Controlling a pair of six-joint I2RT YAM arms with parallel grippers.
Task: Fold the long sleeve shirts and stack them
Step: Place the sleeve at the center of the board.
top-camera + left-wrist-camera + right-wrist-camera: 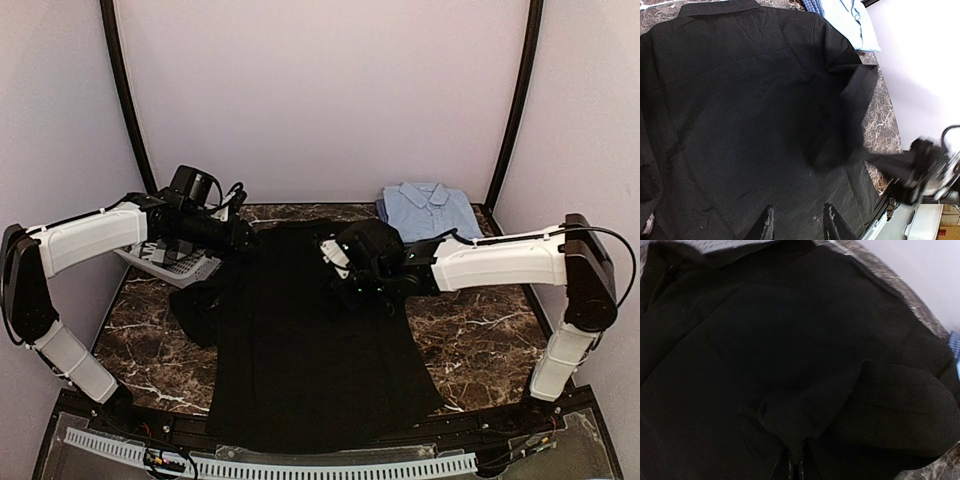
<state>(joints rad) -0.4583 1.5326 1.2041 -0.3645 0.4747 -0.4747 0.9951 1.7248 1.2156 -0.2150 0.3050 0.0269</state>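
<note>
my right gripper (pixel 796 467) is pinched shut on a fold of black cloth, the end of the sleeve (pixel 805 410) of the black shirt (pixel 310 350). in the right wrist view the sleeve lies doubled over the body of the shirt, with the rounded shoulder fold just to the right of it. from above, that gripper sits over the upper right part of the shirt, near the collar end, and its arm reaches in from the right side of the table.

my left gripper (pixel 798 210) has its two fingers standing a narrow way apart. between them i see only the shirt's cloth lying beyond, and i cannot tell whether the tips touch it. in the overhead view it sits at the shirt's left shoulder, with the arm stretched in from the left.

the black shirt is spread flat down the middle of the dark marble table (pixel 480 340), collar at the far end, hem at the near edge. its left sleeve is bunched beside the body on the left.

the light blue shirt (pixel 428 208) is folded, collar up, at the far right corner of the table, apart from the black one.

a grey slatted tray (pixel 165 262) lies under my left arm, at the left edge of the table.
</note>
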